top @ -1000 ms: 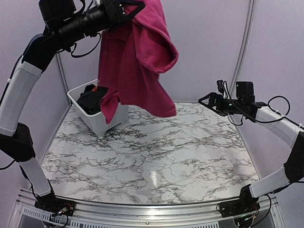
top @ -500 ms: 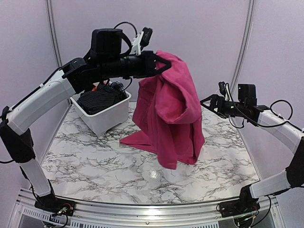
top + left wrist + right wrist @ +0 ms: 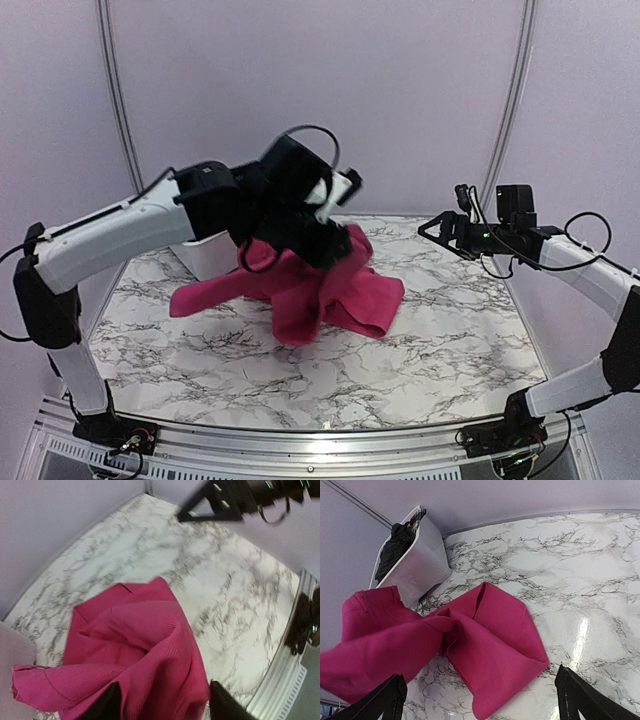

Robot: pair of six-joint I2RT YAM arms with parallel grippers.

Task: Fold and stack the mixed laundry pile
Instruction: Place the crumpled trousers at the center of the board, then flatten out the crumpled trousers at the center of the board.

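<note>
Magenta-pink cloth: crumpled, partly on the worktop and partly still in the air, left of centre, just in front of the white tub.
Left hand: well above the worktop; fingers stand apart with a ridge of cloth bulging up in the gap. Cannot tell whether they pinch it or only touch it.
Right hand: spread wide, holding nothing, hovering above the far right of the worktop, well apart from the cloth.
Change: a second ago the cloth hung full length from the left hand raised high; half a second ago it was draped in mid-air, its lower edge on the worktop. Now only part of it is down, and the left arm has dropped with it. Right arm unmoved.
Cloth texture: fine ribbed knit, soft thick folds, one stitched band along an edge.
Tub: white plastic, rectangular, holding a black pinstriped shirt.
Worktop surface: glossy white marble pattern with grey veins.
</note>
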